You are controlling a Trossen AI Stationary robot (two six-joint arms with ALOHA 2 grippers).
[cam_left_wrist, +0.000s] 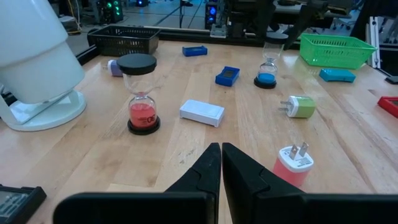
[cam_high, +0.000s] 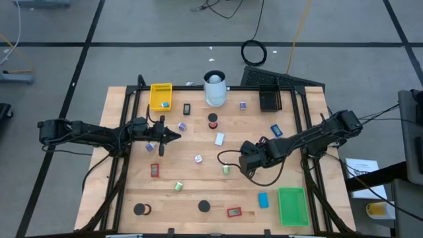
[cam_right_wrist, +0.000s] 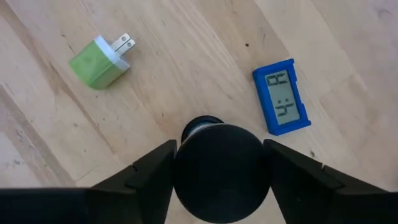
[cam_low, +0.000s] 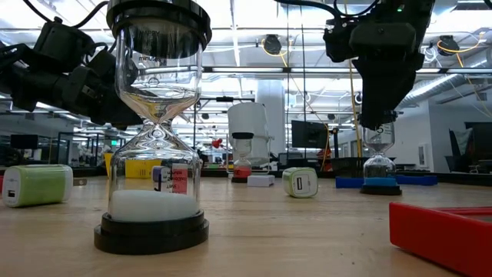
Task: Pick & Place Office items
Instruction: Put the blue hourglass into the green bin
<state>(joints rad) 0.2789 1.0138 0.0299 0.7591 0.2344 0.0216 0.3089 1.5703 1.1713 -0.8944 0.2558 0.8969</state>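
Note:
A small hourglass [cam_low: 379, 165] with blue sand and a black top cap [cam_right_wrist: 222, 171] stands upright on its base on the wooden table, right of centre. My right gripper [cam_high: 247, 159] is above it, pointing steeply down, its fingers open around the cap. My left gripper [cam_left_wrist: 221, 158] hovers shut and holds nothing at the table's left [cam_high: 173, 137]. Other office items lie scattered: a green plug [cam_right_wrist: 102, 59], a blue clock [cam_right_wrist: 281, 96], a red-sand hourglass [cam_left_wrist: 142, 93] and a white block [cam_left_wrist: 202, 112]. My right gripper has the hourglass's round black top cap [cam_right_wrist: 186, 171] between its two fingers [cam_right_wrist: 152, 171], one on each side of the cap. The fingers come from above, pointing steeply down. The hourglass stays upright with its base [cam_low: 380, 187] on the table.
A green tray [cam_high: 292, 205] sits at the near right, a yellow tray [cam_high: 160, 96] and a black tray [cam_high: 269, 99] at the far edge, with a tall white cylinder [cam_high: 215, 89] between them. A large white-sand hourglass [cam_low: 157, 131] stands near the front edge.

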